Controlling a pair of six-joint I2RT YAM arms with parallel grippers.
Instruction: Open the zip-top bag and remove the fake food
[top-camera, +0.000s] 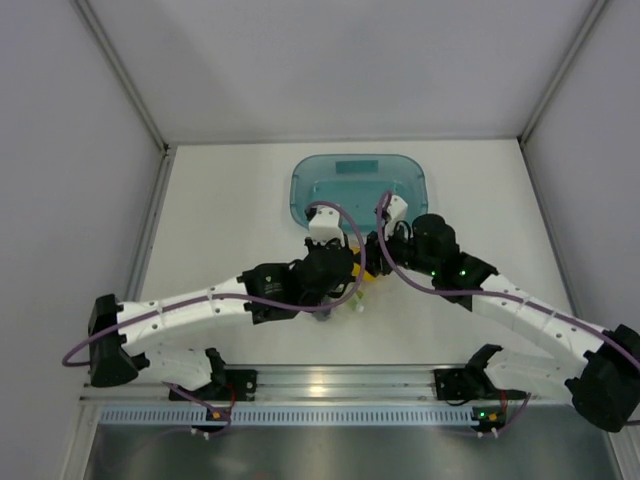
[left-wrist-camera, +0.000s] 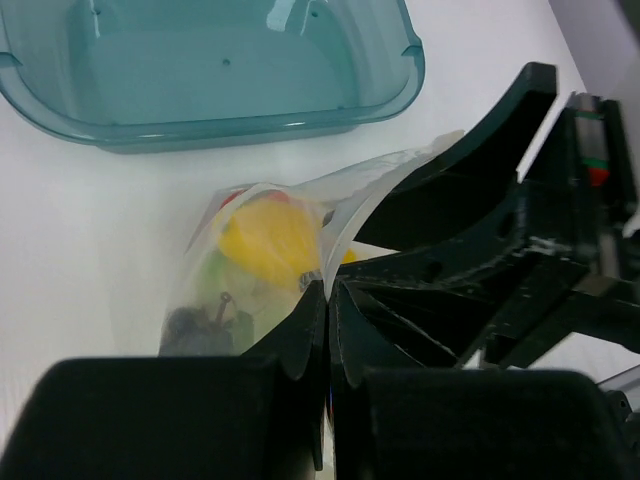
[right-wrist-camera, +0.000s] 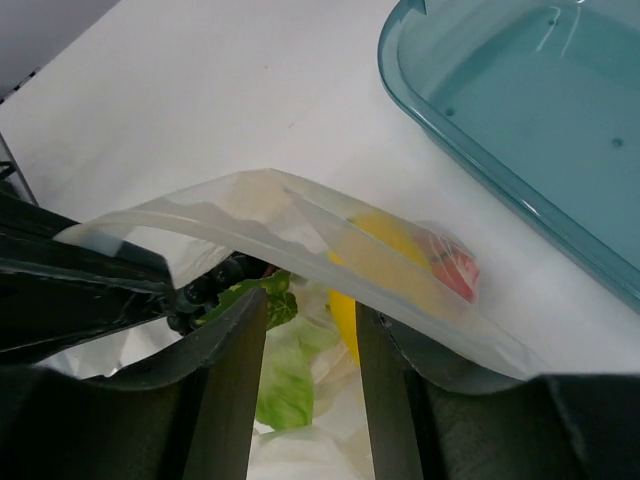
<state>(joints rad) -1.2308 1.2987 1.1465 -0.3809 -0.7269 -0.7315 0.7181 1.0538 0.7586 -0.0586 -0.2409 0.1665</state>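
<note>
Fingers of the left gripper (left-wrist-camera: 328, 300) are pressed together on one edge of the clear bag (left-wrist-camera: 200, 270), pinching the film at mid-table. Beside it, the right gripper (right-wrist-camera: 308, 305) has its fingers spread, and the bag's upper lip drapes across their tips; whether either finger presses the film I cannot tell. The bag is held up by its mouth over the white table (left-wrist-camera: 80, 230) between the two grippers, with the toy food inside: dark grapes (left-wrist-camera: 205, 325) nearest the left fingers, green leaves (right-wrist-camera: 285, 385), a yellow fruit (left-wrist-camera: 270, 240) in the middle, and a red apple (right-wrist-camera: 455, 272) at the far end. Beyond the bag, just apart from it, stands the teal tray (left-wrist-camera: 220, 125), toward the far side of the table.
</note>
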